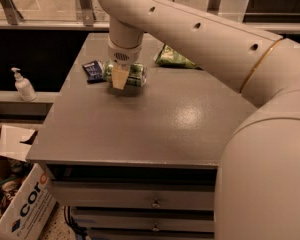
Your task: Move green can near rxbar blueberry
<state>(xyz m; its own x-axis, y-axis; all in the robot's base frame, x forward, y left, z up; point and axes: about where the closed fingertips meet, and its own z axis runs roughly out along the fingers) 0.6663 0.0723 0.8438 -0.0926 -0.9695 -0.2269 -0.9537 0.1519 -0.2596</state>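
Observation:
The green can [134,74] lies on its side, low over the grey table [155,119] or resting on it, just right of the dark blue rxbar blueberry [93,70] at the table's far left. My gripper [121,77] comes down from above and is shut on the can, its pale finger [119,77] across the can's front. The can's left end sits close to the bar; I cannot tell whether they touch.
A green chip bag [174,58] lies at the back of the table, right of the can. A white pump bottle [23,85] stands on a ledge to the left. A cardboard box [20,206] sits on the floor at lower left. My arm fills the right side.

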